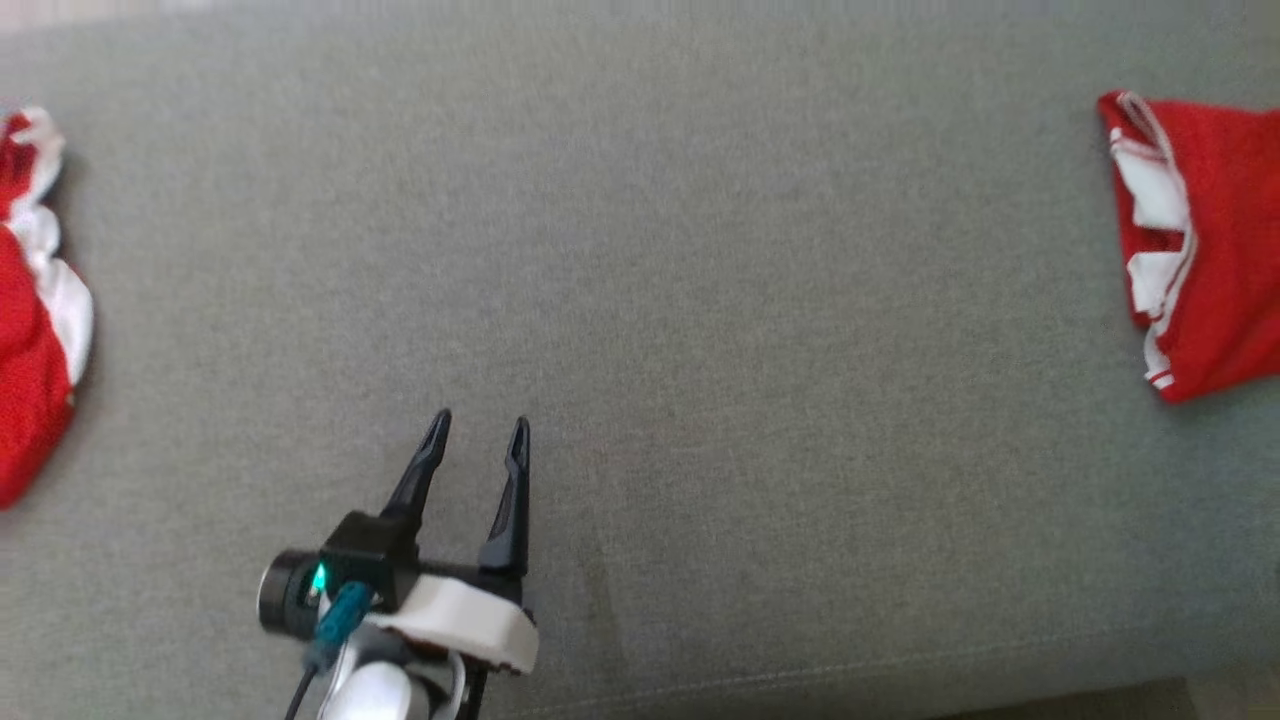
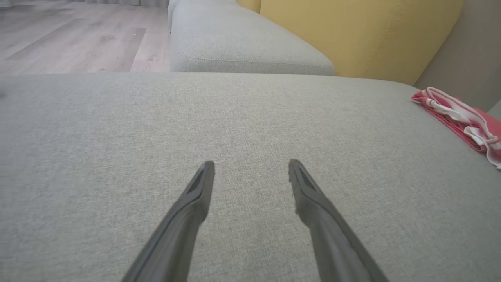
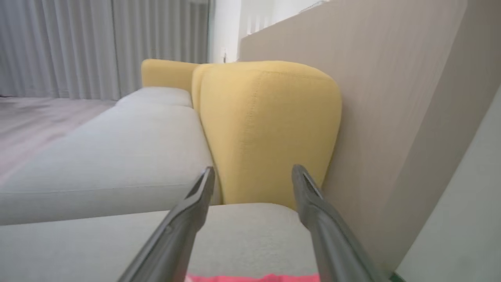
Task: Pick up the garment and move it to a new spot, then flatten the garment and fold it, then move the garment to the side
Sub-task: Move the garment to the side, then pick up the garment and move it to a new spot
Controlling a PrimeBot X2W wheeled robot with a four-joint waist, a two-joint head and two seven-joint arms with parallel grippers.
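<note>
Grey woven fabric sofa seat (image 1: 700, 300); yellow upholstered backrest (image 3: 266, 129) behind, pale wood plank floor (image 2: 78, 39) and grey pleated curtains (image 3: 78, 47) beyond. Folded red-and-white garment (image 1: 1220, 260) lies at the seat's right end; crumpled red-and-white cloth (image 1: 25, 350) at the left edge. Left gripper (image 1: 480, 420) sits low over bare seat, fingers spread, empty. Right gripper (image 3: 252, 172) also spread, holding nothing.

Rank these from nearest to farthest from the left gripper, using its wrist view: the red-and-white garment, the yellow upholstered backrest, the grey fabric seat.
1. Grey fabric seat, directly under the left gripper.
2. Red-and-white garment, at the seat's right edge.
3. Yellow upholstered backrest, beyond, upper right.
</note>
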